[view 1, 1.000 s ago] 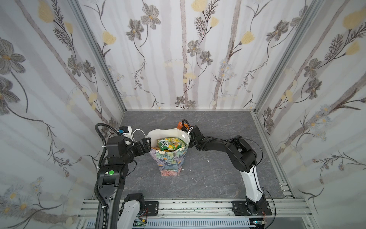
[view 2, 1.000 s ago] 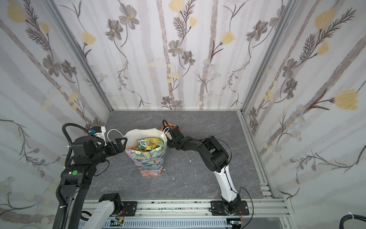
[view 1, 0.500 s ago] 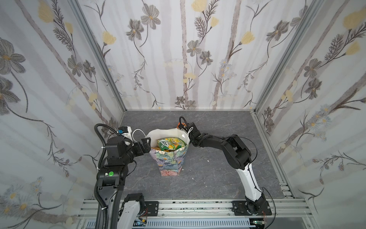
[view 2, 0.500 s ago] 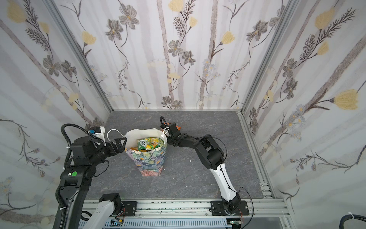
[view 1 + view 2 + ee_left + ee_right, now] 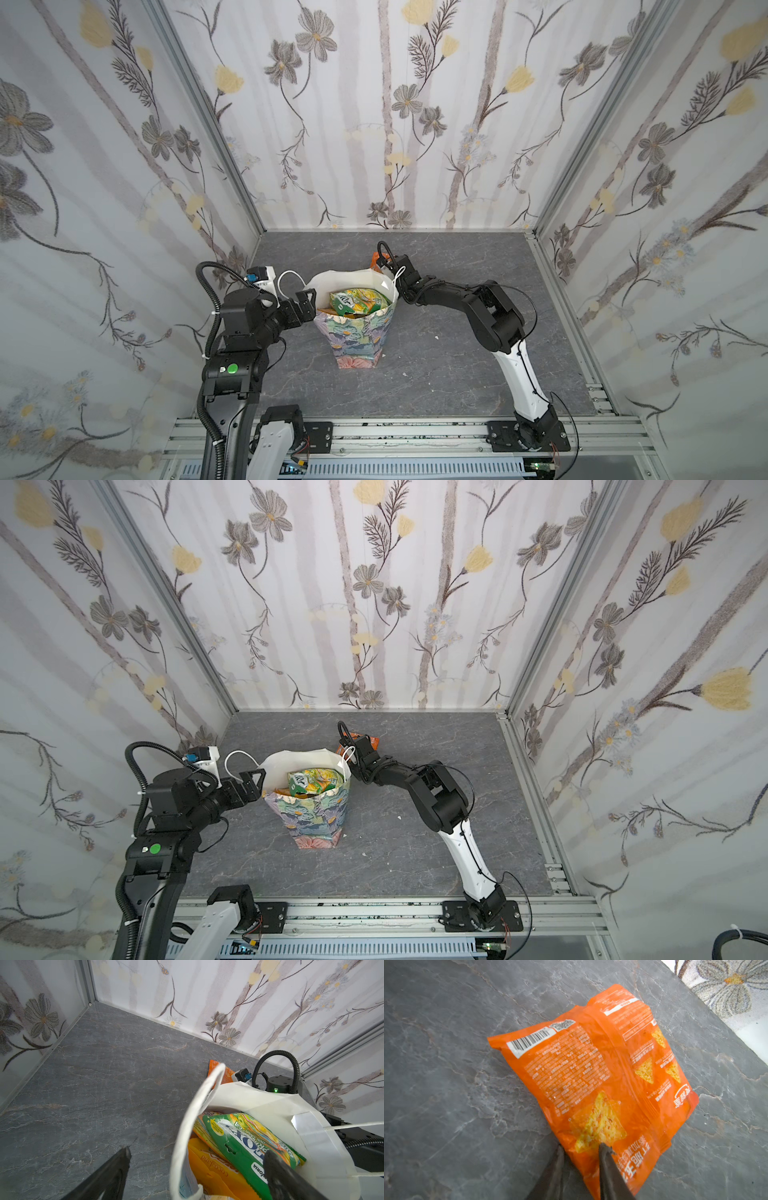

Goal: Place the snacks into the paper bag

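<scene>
The paper bag stands upright in the middle of the table, mouth open and filled nearly to the rim. A green packet lies on top, with an orange-yellow packet under it.

Just beyond the bag's far right corner, an orange packet lies flat on the table, printed back up (barcode and small text showing). The right gripper has reached it there. Its fingers are drawn narrow and pinch the packet's near edge, one on top of the foil and one at its border.

The left gripper sits at the bag's left rim with its fingers spread wide and holding nothing. One finger is over bare table and the other over the green packet, with a white cord handle looping up between them. Whether they touch the paper cannot be told.
</scene>
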Motion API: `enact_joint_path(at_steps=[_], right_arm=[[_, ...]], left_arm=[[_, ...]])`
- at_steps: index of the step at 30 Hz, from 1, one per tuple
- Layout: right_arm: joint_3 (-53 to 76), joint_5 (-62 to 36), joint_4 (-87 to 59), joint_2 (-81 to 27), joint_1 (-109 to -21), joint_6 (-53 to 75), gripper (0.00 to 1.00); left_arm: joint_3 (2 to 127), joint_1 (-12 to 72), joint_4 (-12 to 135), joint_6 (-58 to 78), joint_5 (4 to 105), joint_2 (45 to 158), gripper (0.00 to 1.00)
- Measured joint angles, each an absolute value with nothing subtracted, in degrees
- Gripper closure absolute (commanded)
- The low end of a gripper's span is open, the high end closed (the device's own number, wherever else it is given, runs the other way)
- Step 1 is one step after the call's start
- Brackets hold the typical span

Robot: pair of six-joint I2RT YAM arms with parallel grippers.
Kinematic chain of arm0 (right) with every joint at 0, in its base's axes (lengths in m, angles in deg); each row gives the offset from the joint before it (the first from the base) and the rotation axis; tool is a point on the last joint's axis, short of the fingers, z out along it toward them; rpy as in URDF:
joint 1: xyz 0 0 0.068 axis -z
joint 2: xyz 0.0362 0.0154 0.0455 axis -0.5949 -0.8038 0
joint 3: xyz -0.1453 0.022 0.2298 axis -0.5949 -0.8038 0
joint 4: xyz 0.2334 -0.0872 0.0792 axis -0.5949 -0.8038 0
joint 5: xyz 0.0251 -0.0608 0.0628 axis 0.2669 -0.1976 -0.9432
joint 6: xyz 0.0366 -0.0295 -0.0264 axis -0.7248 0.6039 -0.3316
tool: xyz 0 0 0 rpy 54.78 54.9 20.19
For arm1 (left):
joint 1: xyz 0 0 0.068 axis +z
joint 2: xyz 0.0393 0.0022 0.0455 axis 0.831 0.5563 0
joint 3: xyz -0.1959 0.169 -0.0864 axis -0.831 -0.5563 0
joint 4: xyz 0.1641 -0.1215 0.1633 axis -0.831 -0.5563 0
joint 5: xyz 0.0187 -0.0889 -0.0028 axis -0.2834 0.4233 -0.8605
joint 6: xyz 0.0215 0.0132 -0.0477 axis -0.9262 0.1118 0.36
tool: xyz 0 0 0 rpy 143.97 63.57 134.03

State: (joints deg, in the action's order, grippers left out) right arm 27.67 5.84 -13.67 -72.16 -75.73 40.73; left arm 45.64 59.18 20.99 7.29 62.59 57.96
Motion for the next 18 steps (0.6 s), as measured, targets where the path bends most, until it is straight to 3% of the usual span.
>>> enact_joint_path(at_steps=[4, 6, 18], right_arm=[[27.96, 5.82, -14.94, -72.16, -75.55, 39.66, 0.96], [27.96, 5.82, -15.42, -71.96, -75.55, 38.65, 1.00], [24.72, 5.49, -21.02, -64.38, -74.28, 34.28, 1.00]], left_arm=[[45.64, 59.18, 21.01, 7.29, 62.59, 58.00, 0.00], [45.61, 59.18, 21.01, 7.29, 62.53, 57.78, 0.00], [45.53, 59.21, 21.49, 7.31, 61.43, 57.67, 0.00]])
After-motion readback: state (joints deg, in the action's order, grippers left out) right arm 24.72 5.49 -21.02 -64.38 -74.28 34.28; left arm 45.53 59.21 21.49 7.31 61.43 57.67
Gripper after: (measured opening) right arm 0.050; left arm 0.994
